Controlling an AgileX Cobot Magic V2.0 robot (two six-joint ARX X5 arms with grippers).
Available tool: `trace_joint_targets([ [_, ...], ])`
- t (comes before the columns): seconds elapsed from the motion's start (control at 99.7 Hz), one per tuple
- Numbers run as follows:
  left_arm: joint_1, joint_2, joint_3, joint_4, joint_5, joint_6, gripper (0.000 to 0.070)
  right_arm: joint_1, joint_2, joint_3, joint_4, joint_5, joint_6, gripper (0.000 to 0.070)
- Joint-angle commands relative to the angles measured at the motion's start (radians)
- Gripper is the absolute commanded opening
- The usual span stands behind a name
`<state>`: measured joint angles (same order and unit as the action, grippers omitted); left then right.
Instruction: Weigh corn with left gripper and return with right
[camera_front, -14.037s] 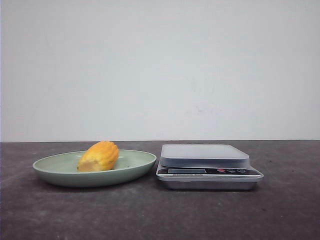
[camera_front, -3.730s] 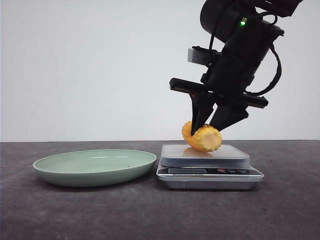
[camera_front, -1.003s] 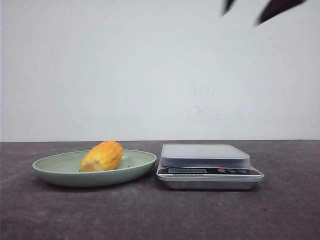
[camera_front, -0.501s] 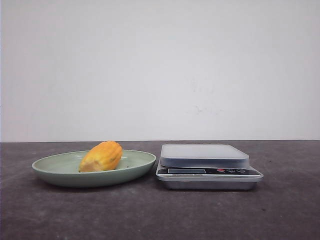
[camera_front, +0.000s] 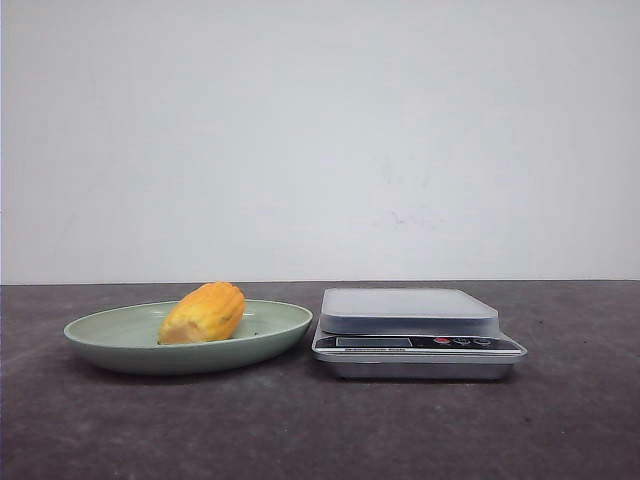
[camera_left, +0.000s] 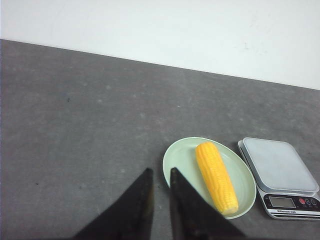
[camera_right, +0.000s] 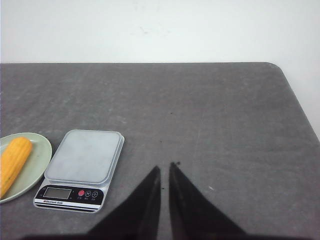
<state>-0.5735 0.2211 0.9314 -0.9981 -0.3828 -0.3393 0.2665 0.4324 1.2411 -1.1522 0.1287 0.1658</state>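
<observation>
The corn (camera_front: 203, 313), a yellow-orange cob, lies in the pale green plate (camera_front: 275, 326) at the left of the table. It also shows in the left wrist view (camera_left: 216, 176) and at the edge of the right wrist view (camera_right: 12, 160). The silver scale (camera_front: 410, 310) stands right of the plate with its platform bare. My left gripper (camera_left: 160, 172) is shut and empty, high above the table beside the plate (camera_left: 180, 160). My right gripper (camera_right: 165, 167) is shut and empty, high above the table to the right of the scale (camera_right: 85, 155). Neither gripper shows in the front view.
The dark grey table (camera_right: 225, 115) has a rounded far right corner and a right edge (camera_right: 300, 107). A white wall stands behind the table (camera_front: 320, 140).
The corn, held over the scale by the right gripper earlier, lies in the plate. The right arm's dark tips left the top of the front view earlier.
</observation>
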Motion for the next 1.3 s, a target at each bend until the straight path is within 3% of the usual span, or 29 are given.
trace_joint_targets([
  [0.0,-0.006,-0.001,0.014,0.022,-0.002,0.013,0.0009,0.002,0.002,0.016,0.005,0.002,0.021,0.0009],
  [0.792,0.005,-0.01,0.014,0.026,-0.003,0.013,0.0012,0.002,0.002,0.017,0.0,0.003,0.032,0.0009],
  [0.902,0.087,-0.016,0.013,0.026,0.003,0.013,0.0012,0.002,0.002,0.017,0.0,0.003,0.032,0.0009],
  [1.073,0.317,-0.019,-0.014,0.045,0.002,0.002,0.0012,0.002,0.002,0.017,0.0,0.003,0.032,0.0009],
  [1.293,0.523,-0.081,-0.233,0.313,0.119,0.077,0.0012,0.002,0.002,0.017,0.0,0.003,0.032,0.0009],
])
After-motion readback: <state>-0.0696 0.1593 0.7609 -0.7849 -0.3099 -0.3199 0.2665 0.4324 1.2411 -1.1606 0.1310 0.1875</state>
